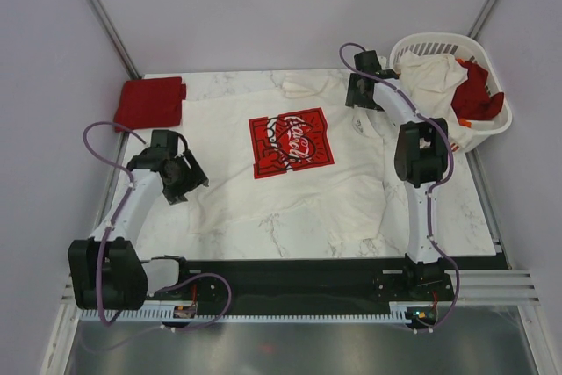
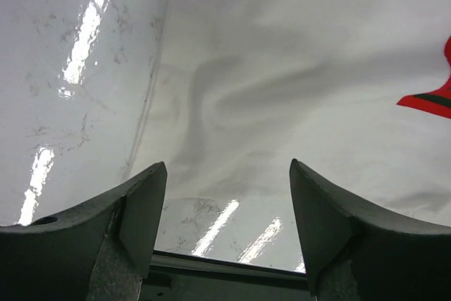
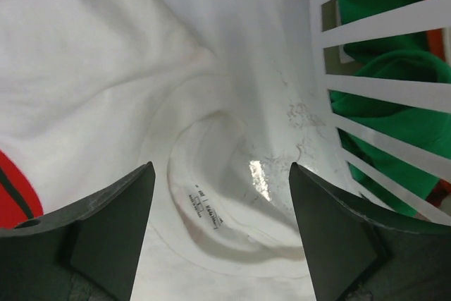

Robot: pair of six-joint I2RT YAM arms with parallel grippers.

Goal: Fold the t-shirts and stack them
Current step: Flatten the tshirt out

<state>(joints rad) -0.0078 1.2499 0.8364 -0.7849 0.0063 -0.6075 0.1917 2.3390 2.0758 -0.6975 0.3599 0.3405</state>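
**T-shirts: stock on table and in basket, with pincer status**

**Item 1. Cream-white t-shirt, count: one.** Spread flat, front up, across the middle of the marble table. It has one red square graphic on the chest. The collar, with a small printed label inside, lies towards the far right, just beside the basket. The cloth is creased along the near hem.

**Item 2. Red t-shirt, count: one.** Folded into a neat rectangle at the far left corner of the table, right beside item 1.

**Item 3. White slatted laundry basket, count: one.** It stands at the far right corner. Contents seen from above are one cream garment heaped on top and one red garment beside it. Green cloth shows through the slats in the right wrist view. The full number of pieces inside cannot be told, since they lie in a heap.

**Item 4. Pincers, count: two.**
- **Left pincer:** jaws spread wide with nothing between them, above the left edge of item 1 where cloth meets bare table.
- **Right pincer:** jaws spread wide and holding nothing, above the collar of item 1, close to the basket wall.
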